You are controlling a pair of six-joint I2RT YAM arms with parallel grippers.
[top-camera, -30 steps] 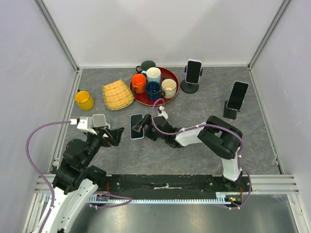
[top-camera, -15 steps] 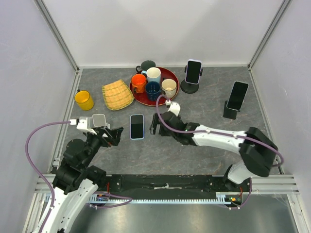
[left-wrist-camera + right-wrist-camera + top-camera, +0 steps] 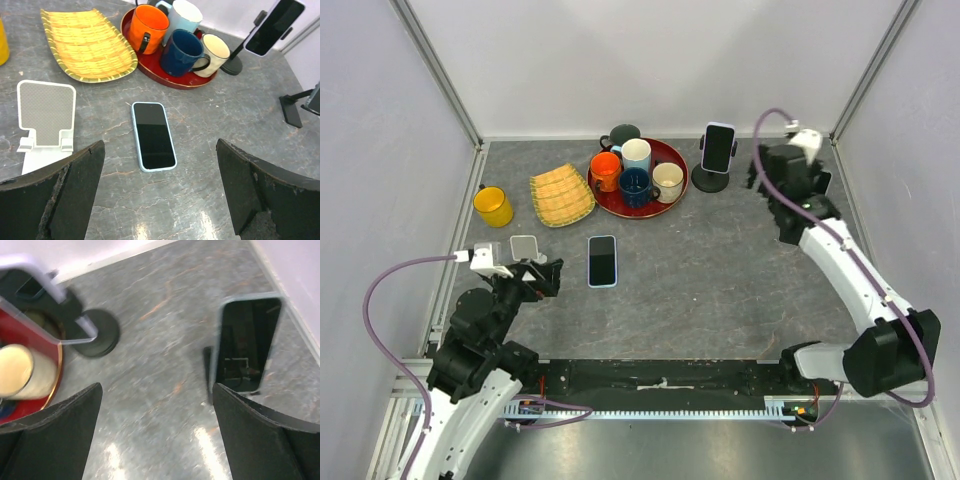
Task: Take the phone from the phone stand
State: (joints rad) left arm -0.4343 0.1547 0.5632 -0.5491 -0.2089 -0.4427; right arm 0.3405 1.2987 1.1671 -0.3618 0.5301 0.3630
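Looking down, top view: your right gripper (image 3: 770,178) hangs over the far right corner of the worktop (image 3: 720,290), by the phone (image 3: 245,340) you seem to be going for. The arm hides most of that phone here.
Other phones: a second phone (image 3: 718,146) sits clamped in a round-base stand (image 3: 711,182) just to the left. A third phone (image 3: 603,260) lies flat mid-worktop, near an empty white stand (image 3: 524,247).
Left gripper (image 3: 548,275): beside the white stand, well apart from the target.
Left wrist view: jaws spread wide, holding nothing. The third phone lies beyond them, glossy black glass in a pale rounded case. The black stand (image 3: 291,106) shows at the right edge.
Right wrist view: jaws wide open and empty. The phone leans back, seated in its black stand, right of the jaw gap rather than centred.
Surfaces: slick mirror-like glass, a thin pale rim, a slim slab. The stand looks a light angular bracket on matt stone-pattern grey.
Risks: closing off-centre would likely nip one edge and let the glass slip. A slanted lift could drag or tip the stand. The side wall (image 3: 300,285) is near, so a swing right may strike it. This view is blurred, so judge your alignment with care.
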